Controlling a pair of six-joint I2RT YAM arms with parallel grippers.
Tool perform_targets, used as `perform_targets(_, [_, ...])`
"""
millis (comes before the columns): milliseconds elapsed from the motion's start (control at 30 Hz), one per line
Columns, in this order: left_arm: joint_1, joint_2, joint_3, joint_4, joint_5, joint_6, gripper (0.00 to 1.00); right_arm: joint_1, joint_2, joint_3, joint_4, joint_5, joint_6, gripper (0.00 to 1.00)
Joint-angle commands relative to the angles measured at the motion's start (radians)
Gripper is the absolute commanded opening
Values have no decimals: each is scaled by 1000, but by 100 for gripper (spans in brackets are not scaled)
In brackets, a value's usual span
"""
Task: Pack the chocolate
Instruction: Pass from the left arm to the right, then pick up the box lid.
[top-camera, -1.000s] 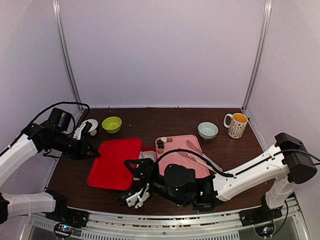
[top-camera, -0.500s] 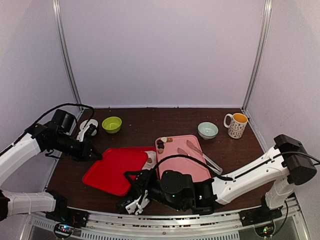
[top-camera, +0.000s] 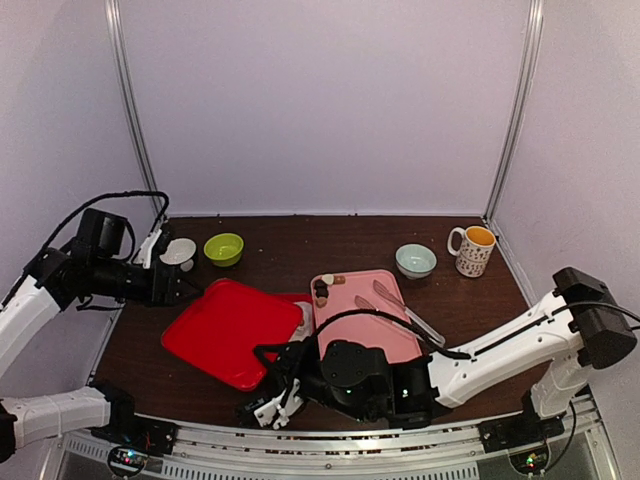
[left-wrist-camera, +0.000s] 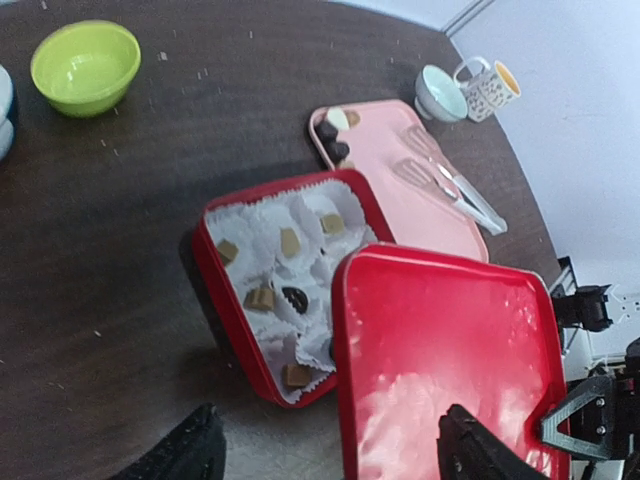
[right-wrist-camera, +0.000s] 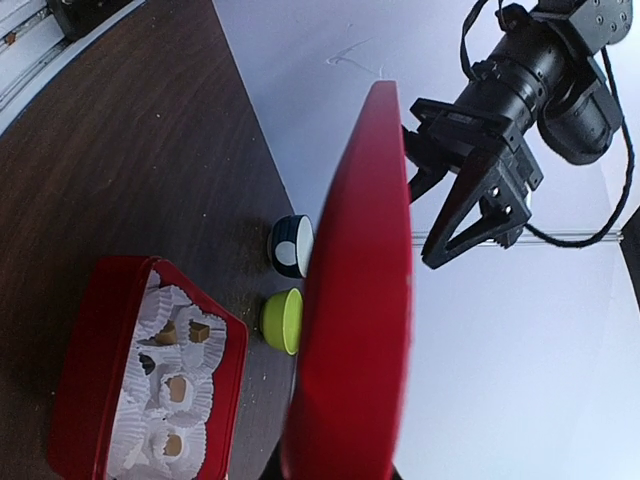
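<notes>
Light and dark brown pieces of chocolate (left-wrist-camera: 290, 242) sit in white paper cups inside an open red box (left-wrist-camera: 222, 300), which also shows in the right wrist view (right-wrist-camera: 90, 380). A few more pieces (top-camera: 321, 291) lie at the corner of a pink tray (top-camera: 370, 320). A red lid (top-camera: 232, 328) hangs tilted over the box and hides most of it from above. My right gripper (top-camera: 276, 398) is shut on the lid's near edge (right-wrist-camera: 350, 330). My left gripper (top-camera: 186, 286) stands open just left of the lid, touching nothing; its fingers (left-wrist-camera: 190, 455) straddle the lid's image.
Metal tongs (top-camera: 405, 310) lie on the pink tray. A green bowl (top-camera: 223, 248) and a dark blue bowl (top-camera: 178, 252) stand at the back left. A pale blue bowl (top-camera: 415, 260) and a patterned mug (top-camera: 472, 250) stand at the back right.
My left gripper has opened, let go of the lid and risen a little. My right gripper has closed on the lid's near edge, and the lid has turned a little.
</notes>
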Motion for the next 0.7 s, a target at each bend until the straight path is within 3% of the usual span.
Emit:
perform_targets(0, [-5,-84,100,2,-151,53,77,1,-121,-15,5,16,88,0])
perform_targets(133, [-4,-147,142,6,-218,89,78,-2,-204,-25,-49,-15,199,0])
perform_targets(333, [-4,-270,166,87,-241,141,79,-60,-349,15,-233,-177,556,0])
perform_targets(533, [-5,-446,16,346,-112,173,84,-226,-493,29,-319,-590,970,0])
perform_targets(667, [-4,-472,-96,559,34,111,84,-316,-549,38,-318,-774,1183,0])
